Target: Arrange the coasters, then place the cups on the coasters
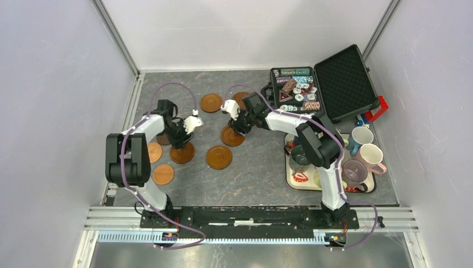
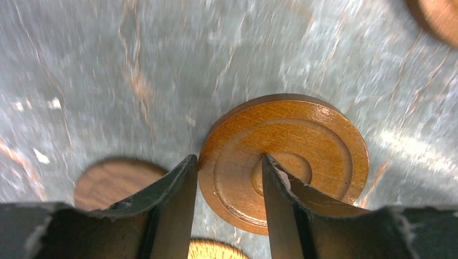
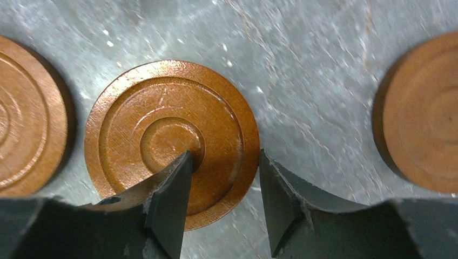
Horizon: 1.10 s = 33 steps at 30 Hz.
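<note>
Between the jaws of the left gripper [image 2: 229,160] sits a coaster [image 2: 308,137] rim.

Robot lab, white enclosure walls [image 1: 56,84], aluminium frame [image 1: 390,215]

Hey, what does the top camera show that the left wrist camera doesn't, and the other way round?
Only the top view: the right arm, the cups and tray on the right, and the open case of poker chips.

Only the left wrist view: the ringed grooves in the coaster, and the left fingers straddling its near rim, one outside the edge and one over the centre.

Both: the left gripper, that coaster and the grey marbled table.
</note>
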{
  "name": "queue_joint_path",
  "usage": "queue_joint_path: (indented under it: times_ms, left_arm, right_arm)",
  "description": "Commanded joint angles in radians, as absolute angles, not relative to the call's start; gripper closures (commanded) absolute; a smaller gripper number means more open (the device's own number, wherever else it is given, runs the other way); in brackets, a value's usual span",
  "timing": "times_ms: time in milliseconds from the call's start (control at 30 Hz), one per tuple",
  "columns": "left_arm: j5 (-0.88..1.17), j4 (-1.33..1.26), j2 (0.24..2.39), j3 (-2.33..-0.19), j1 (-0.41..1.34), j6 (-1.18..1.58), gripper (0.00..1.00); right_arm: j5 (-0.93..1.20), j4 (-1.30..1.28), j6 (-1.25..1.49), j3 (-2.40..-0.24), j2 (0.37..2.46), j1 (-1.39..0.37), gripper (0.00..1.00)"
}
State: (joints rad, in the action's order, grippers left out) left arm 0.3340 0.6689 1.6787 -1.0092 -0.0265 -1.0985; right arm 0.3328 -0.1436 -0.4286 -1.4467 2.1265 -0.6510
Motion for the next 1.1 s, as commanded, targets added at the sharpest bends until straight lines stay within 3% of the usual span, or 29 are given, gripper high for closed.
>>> queue_joint_path:
  times_ms: [0, 200, 533, 800, 933, 1067]
  left_arm:
    - [0.329, 0.549, 1.726, -1.027, 0.088, -1.039, 0.50]
    - [0.315, 0.528, 1.840, -1.183, 0.186, -0.876, 0.55]
    - [0.232, 0.455, 2.003, -1.403, 0.255, -0.669, 0.56]
    - [0.226, 0.485, 2.051, -1.463, 0.255, -0.668, 0.56]
    - [0.262, 0.500, 2.032, -1.446, 0.255, -0.669, 0.54]
    - [0.270, 0.508, 2.002, -1.436, 0.255, -0.647, 0.44]
  right_arm:
    - [0.289, -0.204, -0.444, -1.395, 2.102, -0.587, 0.47]
    - [0.284, -0.198, -0.437, -1.425, 2.117, -0.536, 0.47]
    - [0.329, -0.198, -0.450, -1.447, 2.123, -0.512, 0.50]
    - [0.334, -0.184, -0.429, -1.455, 2.132, -0.512, 0.51]
    - [0.334, -0.176, -0.406, -1.475, 2.145, -0.512, 0.50]
    - [0.338, -0.168, -0.383, -1.494, 2.145, -0.512, 0.48]
